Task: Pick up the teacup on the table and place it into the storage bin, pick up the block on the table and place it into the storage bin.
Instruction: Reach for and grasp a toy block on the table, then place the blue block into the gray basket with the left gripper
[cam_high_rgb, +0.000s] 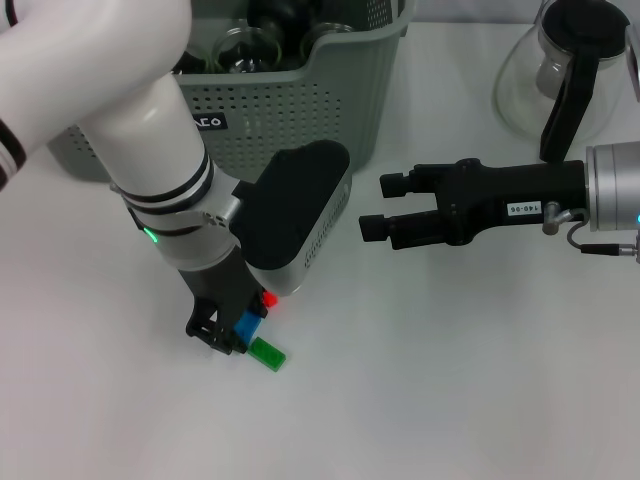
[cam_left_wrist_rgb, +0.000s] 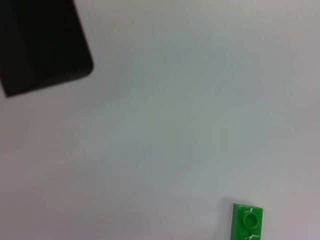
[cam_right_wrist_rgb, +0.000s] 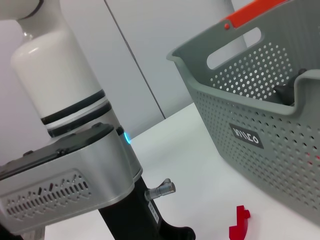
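White table (cam_high_rgb: 450, 380): left gripper (cam_high_rgb: 228, 325) angled down, apparently clamping block (cam_high_rgb: 255, 325).

Green, blue and red block (cam_high_rgb: 256, 325); grey-green perforated storage bin (cam_high_rgb: 300, 110).

**White surface and what sits on it**

We note a plain white surface (cam_high_rgb: 450, 380). At its far edge stands the grey-green storage bin (cam_high_rgb: 300, 100), perforated, black label facing us. Well to its right, a glass carafe (cam_high_rgb: 570, 80) with black handle. Near the front, a flat green block (cam_high_rgb: 267, 353) lies with blue (cam_high_rgb: 250, 325) and red (cam_high_rgb: 268, 298) pieces just beside it.
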